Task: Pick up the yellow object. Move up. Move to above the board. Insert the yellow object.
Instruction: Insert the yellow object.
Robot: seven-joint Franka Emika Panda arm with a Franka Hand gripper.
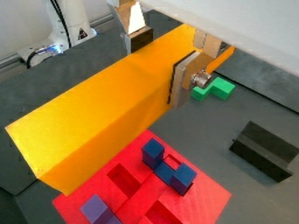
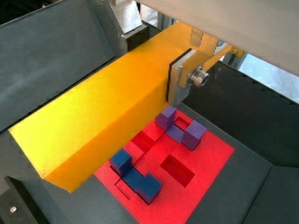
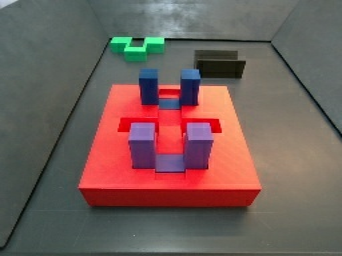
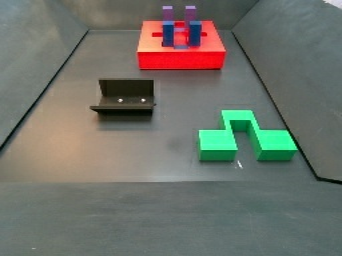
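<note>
Yellow object [image 1: 100, 109]: clamped in the gripper [image 1: 176, 74], raised over the board in both wrist views.
Gripper: silver fingers [image 2: 181, 77] pressed against the bar's sides.
Board [image 3: 120, 170]: red, on the floor; blue posts [image 3: 150, 84] and purple posts [image 3: 143, 145] upright.
Green block [image 4: 245, 137]: on the floor, apart from the board.
Fixture [image 4: 124, 98]: between the green block and the board.

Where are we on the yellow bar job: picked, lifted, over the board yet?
Done: the gripper is shut on the yellow object and carries it off the floor, out of both side views. In hand: the wrist views show it over the board, above the blue posts. Left: lower it between the posts, still empty.
</note>
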